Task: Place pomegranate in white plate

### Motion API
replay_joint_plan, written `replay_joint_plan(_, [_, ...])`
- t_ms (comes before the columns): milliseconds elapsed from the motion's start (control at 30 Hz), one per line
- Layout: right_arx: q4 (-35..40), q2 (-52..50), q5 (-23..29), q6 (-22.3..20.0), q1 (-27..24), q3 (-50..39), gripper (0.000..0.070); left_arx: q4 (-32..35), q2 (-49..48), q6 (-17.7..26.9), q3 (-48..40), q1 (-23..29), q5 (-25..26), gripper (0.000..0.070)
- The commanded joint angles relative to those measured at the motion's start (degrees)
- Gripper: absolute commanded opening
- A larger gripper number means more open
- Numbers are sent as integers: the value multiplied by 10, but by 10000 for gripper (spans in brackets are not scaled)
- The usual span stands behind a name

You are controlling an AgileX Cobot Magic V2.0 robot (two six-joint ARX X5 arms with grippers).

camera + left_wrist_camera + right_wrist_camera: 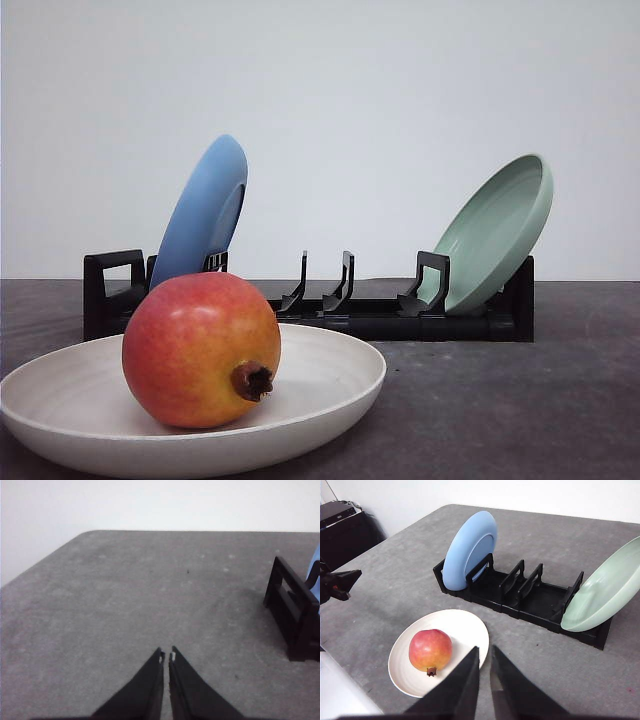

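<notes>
one fruit, sitting in the white dish

one pomegranate point(200, 348) rests inside the white plate point(340, 385), near the plate's centre in the front view, crown end turned toward the camera and slightly right. skin is red on top, going orange-yellow lower down. in the right wrist view the pomegranate point(430, 649) sits toward one side of the white plate point(465, 630), bare plate on the other side.

plate is flat on the grey table point(520, 400), in front of the black dish rack point(370, 315) and apart from it.

rack contents: blue plate point(205, 210) on edge at the left end, leaning right; pale green plate point(495, 230) at the right end, tilted over the rack's end. the middle slots have only the black dividers.

left gripper point(166, 656): fingertips nearly together, thin gap between them, nothing held. it hovers over bare table, with the rack's end point(295, 615) off to the side.

right gripper point(484, 652): fingers close together, narrow gap, nothing between them. it is above the table, tips seen just beside the white plate's rim, clear of the fruit.
</notes>
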Motion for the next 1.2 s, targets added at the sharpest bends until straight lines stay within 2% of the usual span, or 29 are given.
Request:
replay_joint_plan(0, [6,2,1,-3,6,3,35,-4,-1,-12,-6,1,-2,0])
replay_joint_plan(167, [6,2,1,-3,6,3,35,-3,-1,-63,-6,1,4,0])
replay_joint_plan(900, [6,1,1,-3,3,3,35,-3,-1,-62,-6,1,4,0])
replay_joint_plan(967, [5,-6,-3,-5,-31,2,35,-3,-1,-62,-6,1,4,0])
replay_joint_plan(1000, [6,-7,-12,-21,-55,2,35,-3,-1,-62,-6,1,4,0])
replay_joint_plan(1067, [6,-9,-24,-54,-122,2,35,-3,-1,-62,-6,1,4,0])
replay_joint_plan(1167, [10,-11,-21,-59,-231,2,35,-3,-1,-62,-6,1,4,0])
